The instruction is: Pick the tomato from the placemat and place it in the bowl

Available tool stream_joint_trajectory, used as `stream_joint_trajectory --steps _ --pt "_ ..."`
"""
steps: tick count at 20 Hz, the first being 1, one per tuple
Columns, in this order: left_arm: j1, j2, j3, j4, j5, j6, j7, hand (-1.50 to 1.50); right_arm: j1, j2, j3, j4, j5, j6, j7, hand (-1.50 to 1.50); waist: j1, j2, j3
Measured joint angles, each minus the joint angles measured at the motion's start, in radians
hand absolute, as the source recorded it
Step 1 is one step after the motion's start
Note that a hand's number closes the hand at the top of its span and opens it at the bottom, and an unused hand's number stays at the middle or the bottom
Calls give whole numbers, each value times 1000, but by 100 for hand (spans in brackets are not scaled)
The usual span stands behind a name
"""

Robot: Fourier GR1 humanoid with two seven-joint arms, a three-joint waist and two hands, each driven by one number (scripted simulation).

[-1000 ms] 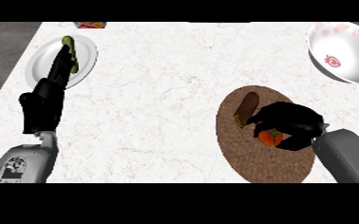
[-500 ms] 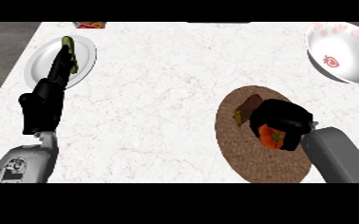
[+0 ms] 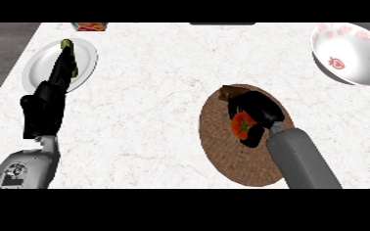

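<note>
In the head view a red tomato [image 3: 242, 125] sits inside my right hand [image 3: 257, 110], whose fingers and thumb curl round it over the round brown placemat [image 3: 220, 147]. Whether the tomato touches the mat I cannot tell. The white bowl [image 3: 345, 53] with red markings stands at the far right edge, well away from the hand. My left hand [image 3: 45, 105] rests at the left, fingers reaching over a white plate to the green item on it.
A white plate [image 3: 42, 71] with a green item [image 3: 66, 44] lies at the far left, partly behind my left hand. A small red and yellow object [image 3: 90, 26] sits at the counter's back edge. Marble counter spreads between placemat and bowl.
My right hand has closed round the tomato and shifted slightly left and up on the placemat. The left hand has not moved.
</note>
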Motion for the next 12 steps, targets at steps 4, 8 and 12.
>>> stream_joint_trajectory --steps 4,8,12 --pt "-4 -1 5 -2 2 -1 5 0 2 88 -15 -111 -96 -60 203 150 2 5 9" --pt "4 0 9 -2 0 -1 -1 0 5 121 -22 -286 -182 -143 355 150 -3 4 13" --pt "13 15 29 -9 15 -18 -3 0 37 134 -31 -461 -177 -212 497 150 -4 6 14"
